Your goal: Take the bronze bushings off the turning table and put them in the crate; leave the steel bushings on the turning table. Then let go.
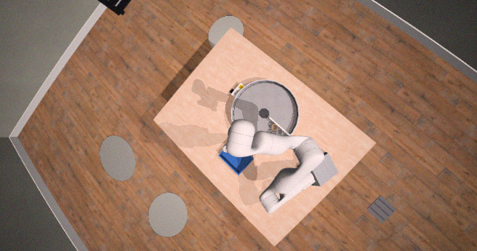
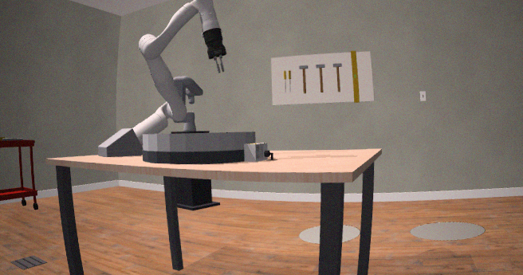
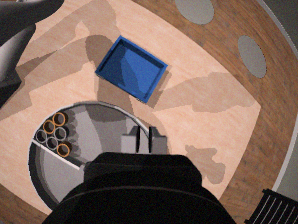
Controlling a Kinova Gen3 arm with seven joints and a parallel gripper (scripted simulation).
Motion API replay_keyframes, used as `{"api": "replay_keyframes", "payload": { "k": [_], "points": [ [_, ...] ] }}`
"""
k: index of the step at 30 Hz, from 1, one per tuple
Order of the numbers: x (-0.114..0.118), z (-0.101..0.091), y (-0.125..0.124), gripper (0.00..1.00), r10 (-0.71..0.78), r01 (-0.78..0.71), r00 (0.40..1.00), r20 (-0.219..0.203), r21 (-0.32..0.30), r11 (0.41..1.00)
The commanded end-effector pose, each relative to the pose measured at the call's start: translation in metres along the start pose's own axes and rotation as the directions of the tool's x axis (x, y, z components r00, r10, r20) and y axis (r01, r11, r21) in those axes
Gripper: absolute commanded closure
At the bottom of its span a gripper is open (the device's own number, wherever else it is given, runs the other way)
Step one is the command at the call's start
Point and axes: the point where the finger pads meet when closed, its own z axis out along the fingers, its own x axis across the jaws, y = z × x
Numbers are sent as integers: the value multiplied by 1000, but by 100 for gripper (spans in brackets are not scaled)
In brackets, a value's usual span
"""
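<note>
Three bronze bushings (image 3: 59,124) (image 3: 43,127) (image 3: 63,155) and three steel bushings (image 3: 65,134) (image 3: 36,136) (image 3: 52,149) stand close together on the grey turning table (image 1: 283,98) (image 2: 199,141) (image 3: 97,117). They are beside its straight bar, at the left in the wrist view. The blue crate (image 3: 106,58) (image 1: 229,164) is off the turning table; no bushing shows in it in the wrist view. My gripper (image 2: 221,71) (image 3: 144,135) is partly open, with nothing visible between its fingers. It hangs high above the turning table, pointing down. The arm hides part of the turning table and crate in the top view.
The thin light bar (image 1: 279,125) (image 3: 55,153) runs from the turning table's hub to its raised rim. A small box with a yellow top (image 1: 238,89) (image 2: 255,152) stands against the turning table's outside. The arm's grey base (image 1: 325,169) (image 2: 120,143) stands on the wooden table.
</note>
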Motion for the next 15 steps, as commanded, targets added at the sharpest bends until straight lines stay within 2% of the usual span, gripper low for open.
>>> {"api": "replay_keyframes", "payload": {
  "k": [1,12,13,15],
  "points": [
    [-18,-42,0,66,-26,30,972,233,-13,999],
    [-18,-42,0,66,-26,30,972,233,-13,999],
    [-1,-10,-2,66,-8,8,999,49,-8,1000],
    [-10,-26,-1,66,-17,19,990,142,-11,1000]
  ]
}}
